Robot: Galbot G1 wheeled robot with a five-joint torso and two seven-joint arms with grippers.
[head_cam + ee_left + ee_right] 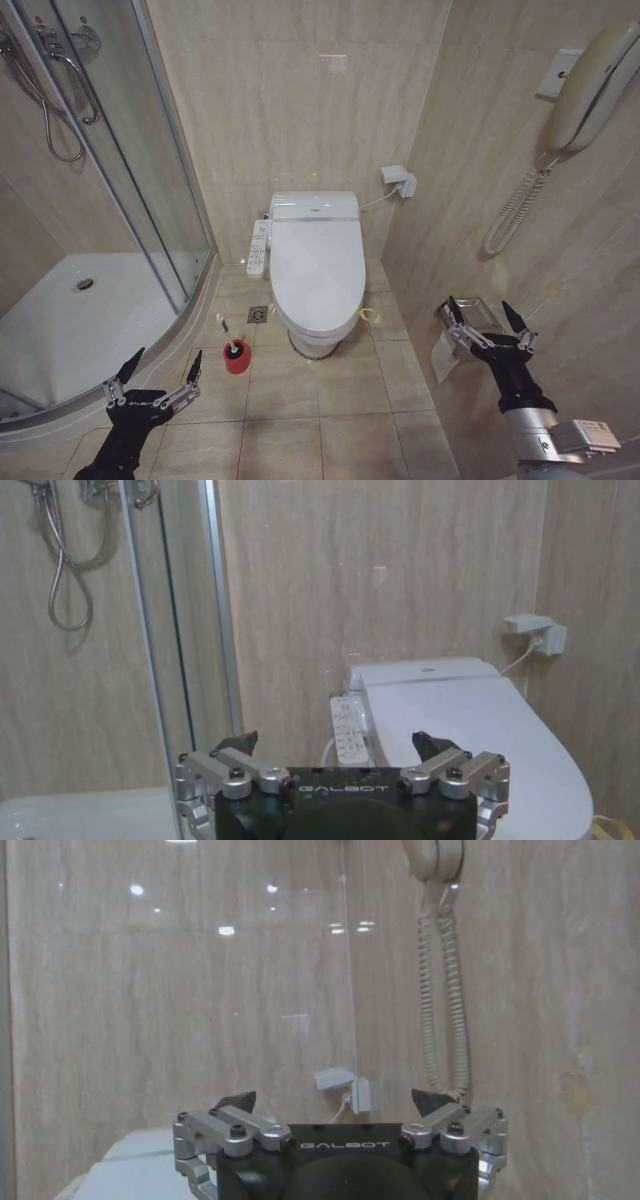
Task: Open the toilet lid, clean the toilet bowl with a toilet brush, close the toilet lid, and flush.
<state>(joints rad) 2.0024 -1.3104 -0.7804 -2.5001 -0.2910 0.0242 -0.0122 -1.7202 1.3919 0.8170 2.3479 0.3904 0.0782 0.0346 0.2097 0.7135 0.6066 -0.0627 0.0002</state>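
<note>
Toilet brush [229, 337] in red holder [237, 358]

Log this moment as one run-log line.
toilet lid: closed | toilet brush: in red holder on floor, untouched | left gripper: open, low near shower tray | right gripper: open, beside right wall

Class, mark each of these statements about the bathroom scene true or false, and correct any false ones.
1. The toilet lid is closed. True.
2. The toilet brush is gripped by the left gripper. False: it stands in its red holder cup on the floor.
3. Both grippers are open and empty. True; the right gripper hangs near the side wall.
4. The red holder cup stands inside the shower tray. False: it stands on the floor tiles beside the toilet.
</note>
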